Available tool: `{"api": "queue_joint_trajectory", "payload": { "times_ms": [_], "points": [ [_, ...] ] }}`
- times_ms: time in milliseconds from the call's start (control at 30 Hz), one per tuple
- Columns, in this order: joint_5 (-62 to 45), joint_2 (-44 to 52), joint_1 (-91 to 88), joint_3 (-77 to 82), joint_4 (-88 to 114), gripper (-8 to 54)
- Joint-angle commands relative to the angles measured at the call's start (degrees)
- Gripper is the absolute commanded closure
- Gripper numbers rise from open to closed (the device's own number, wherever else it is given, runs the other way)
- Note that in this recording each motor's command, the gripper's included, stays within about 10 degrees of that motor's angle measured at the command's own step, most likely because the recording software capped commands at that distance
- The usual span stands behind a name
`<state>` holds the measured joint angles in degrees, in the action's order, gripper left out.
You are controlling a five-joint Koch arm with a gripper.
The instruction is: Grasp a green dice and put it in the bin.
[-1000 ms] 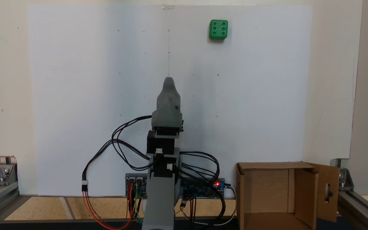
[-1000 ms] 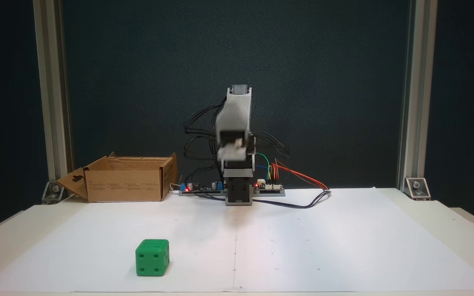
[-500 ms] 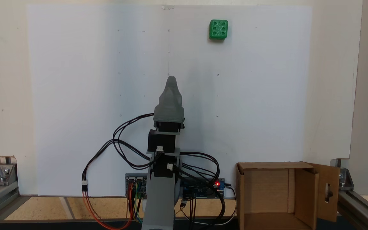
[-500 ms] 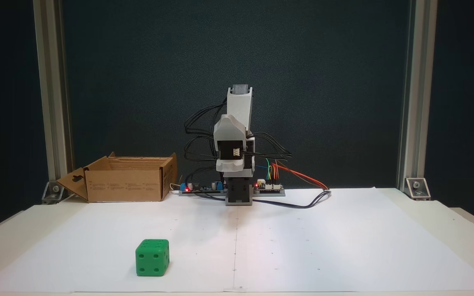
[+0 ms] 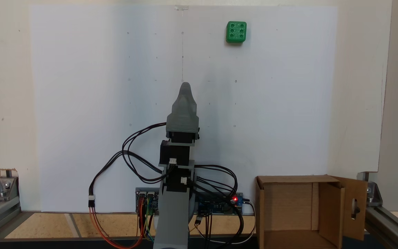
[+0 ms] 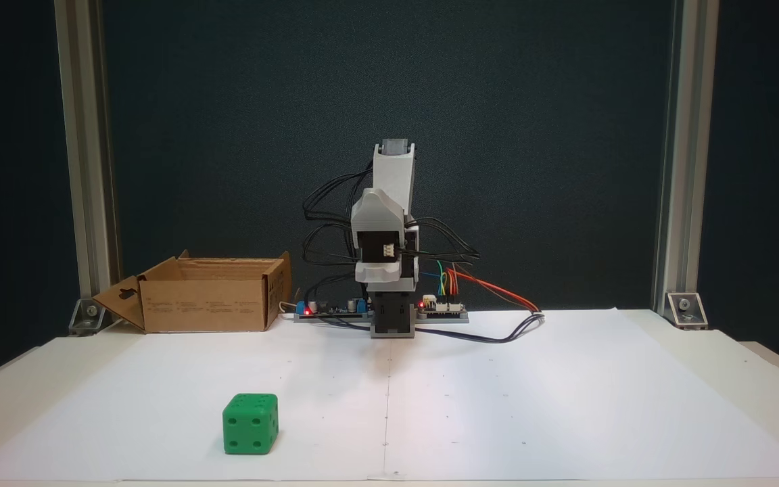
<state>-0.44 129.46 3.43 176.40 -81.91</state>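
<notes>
Work surface: a pale table [image 6: 734, 365] covered by a large white paper sheet [image 5: 81, 103], marked with small dots and a thin centre line. In a fixed view the sheet [image 6: 531, 406] lies flat and clean. Behind the table stands a dark blue-green backdrop [image 6: 531, 135] framed by aluminium posts [image 6: 673, 169], with metal corner brackets [image 6: 683, 308] at the table's rear corners.

The arm [image 6: 389, 223] is mounted at the rear middle of the table, folded up above its base, with circuit boards [image 6: 440, 309] and loose black and coloured cables [image 6: 491, 291] at its foot. The gripper [image 5: 185, 86] points forward along the centre line, raised off the sheet; its jaws lie one behind the other, so whether they are spread or pressed together cannot be told. It holds nothing visible.

The dice [image 6: 250, 424] sits on the sheet near the table's front edge, well apart from the arm, on the same side of the arm as the box. Seen from above, the dice [image 5: 236, 31] shows six pips on top.

The box [image 6: 207, 294] stands open beside the arm's base at the rear edge, one flap with a slot cutout [image 5: 354, 207] turned outward.
</notes>
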Motion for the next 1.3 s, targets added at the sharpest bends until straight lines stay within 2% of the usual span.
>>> {"api": "queue_joint_trajectory", "payload": {
  "times_ms": [0,300,800,933,1000,1267],
  "points": [
    [-1.49,6.06,0.18,2.72,-0.09,1.7],
    [-1.58,6.15,-2.46,1.23,1.93,4.4],
    [0.70,5.80,-2.37,-33.31,59.92,3.5],
    [0.70,2.11,-1.14,-43.86,75.57,3.6],
    [0.70,-1.49,0.44,-50.01,82.86,3.6],
    [0.62,-34.89,12.22,-77.94,112.57,1.6]
  ]
}}
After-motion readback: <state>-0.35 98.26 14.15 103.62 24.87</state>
